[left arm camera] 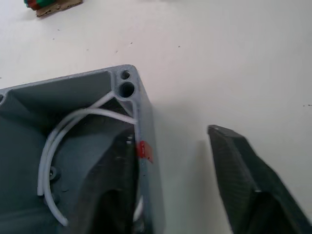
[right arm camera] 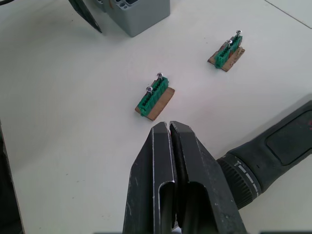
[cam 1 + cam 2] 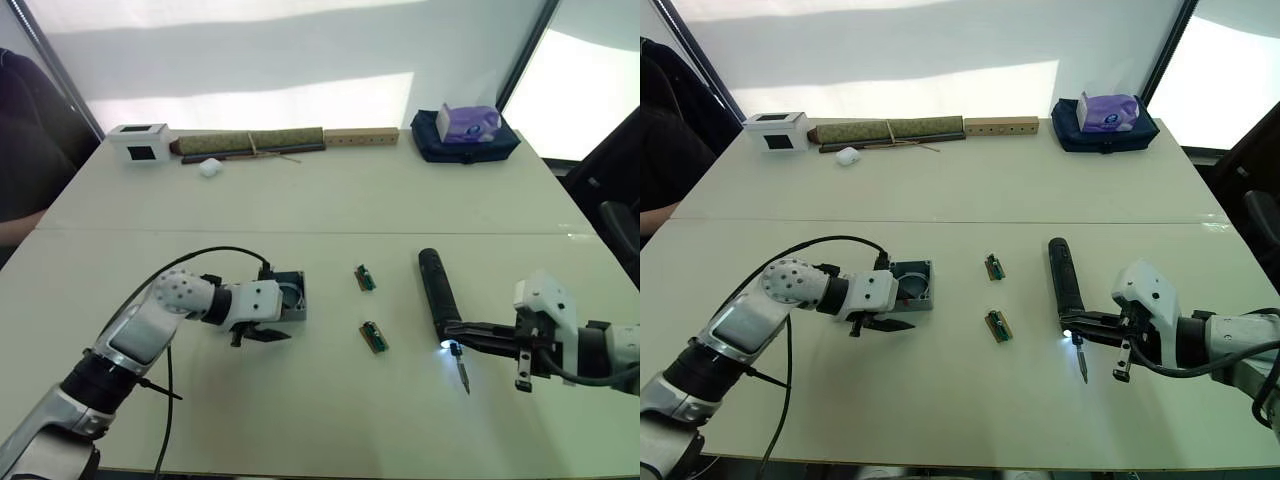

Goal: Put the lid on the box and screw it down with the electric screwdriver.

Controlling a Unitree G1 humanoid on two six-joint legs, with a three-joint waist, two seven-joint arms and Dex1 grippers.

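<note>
Left and right eye views: we saw the small deep grey plastic box [image 3: 290, 296], lidless, near the table's [image 3: 300, 200] middle, our left gripper [image 3: 262, 334] at its near wall. The thick black cylindrical electric screwdriver [image 3: 437, 294] lay well to its right, light on, our right gripper [image 3: 470, 331] at its tip; two small green circuit pieces [image 3: 366, 278] lay between. Left wrist view: the fingers [image 1: 253, 180] stood wide apart, straddling one box wall, one inside and one outside, clamping nothing. Right wrist view: the fingers [image 2: 165, 185] were pressed together, empty, just beside the screwdriver's barrel. We judged the tool rigid, smooth and prone to rolling, best gripped mid-barrel.
</note>
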